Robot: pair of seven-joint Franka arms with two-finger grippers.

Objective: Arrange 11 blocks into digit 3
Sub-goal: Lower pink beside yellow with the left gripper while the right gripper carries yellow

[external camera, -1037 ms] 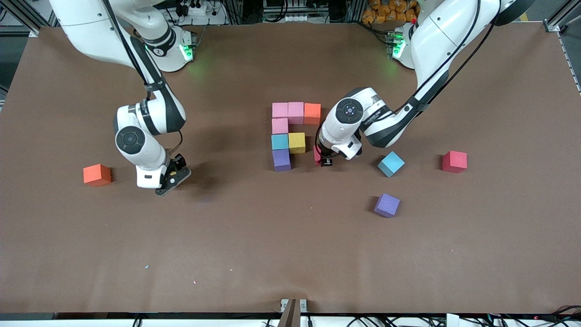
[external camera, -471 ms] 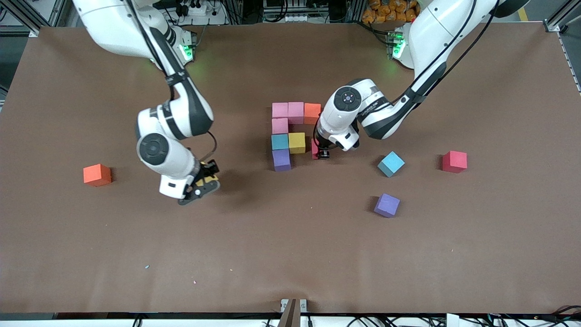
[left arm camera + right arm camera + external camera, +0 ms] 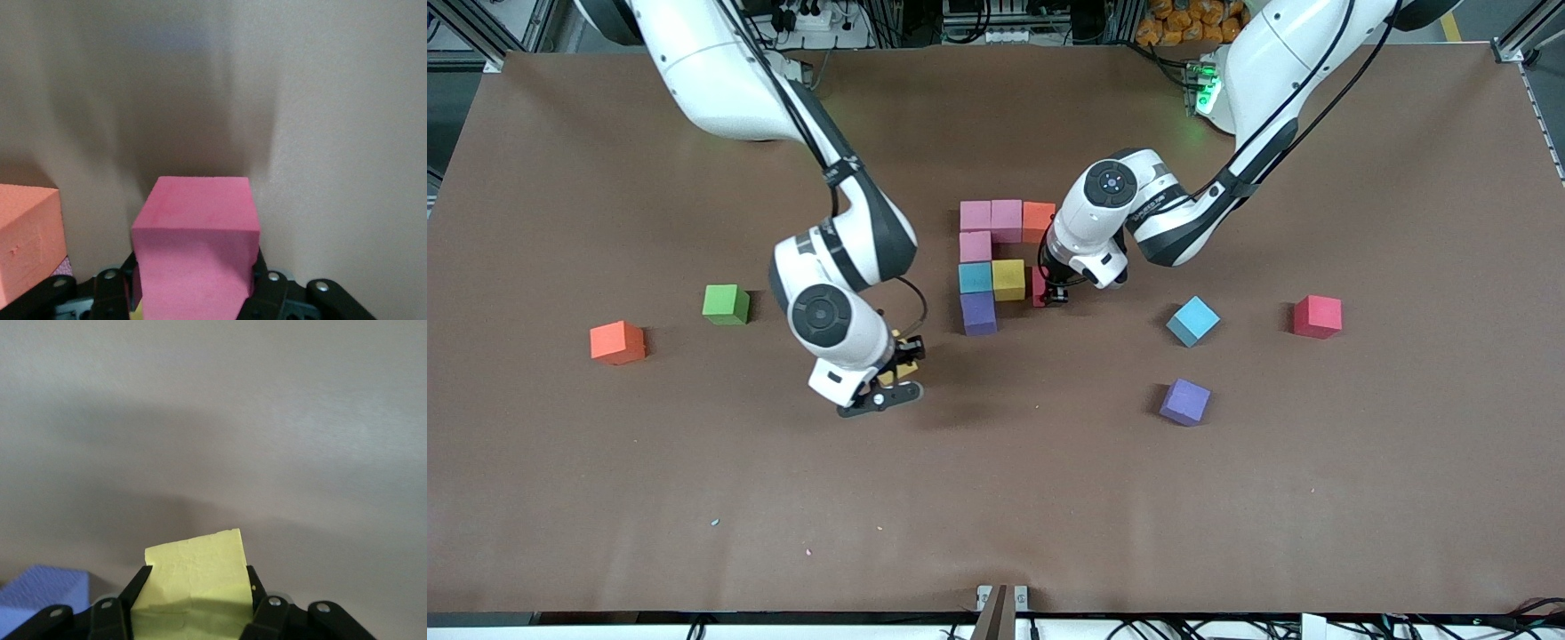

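The partial digit 3 point(image 3: 996, 258) of several blocks lies mid-table: pink and orange blocks in a row, then pink, light blue with yellow point(image 3: 1008, 279), and purple point(image 3: 978, 313). My left gripper point(image 3: 1052, 298) is shut on a deep pink block point(image 3: 1039, 286) point(image 3: 197, 233), low and right beside the figure's yellow block; the orange block point(image 3: 27, 240) shows beside it. My right gripper point(image 3: 895, 373) is shut on a yellow block point(image 3: 905, 366) point(image 3: 193, 580), above bare table toward the right arm's end from the figure's purple block point(image 3: 43, 593).
Loose blocks toward the left arm's end: light blue point(image 3: 1192, 321), red point(image 3: 1317, 316), purple point(image 3: 1184, 402). Toward the right arm's end sit an orange block point(image 3: 617, 342) and a green cube point(image 3: 726, 304).
My right arm carried the yellow block from near the orange block toward the figure, uncovering the green cube. My left gripper shifted its deep pink block closer to the figure's yellow block.
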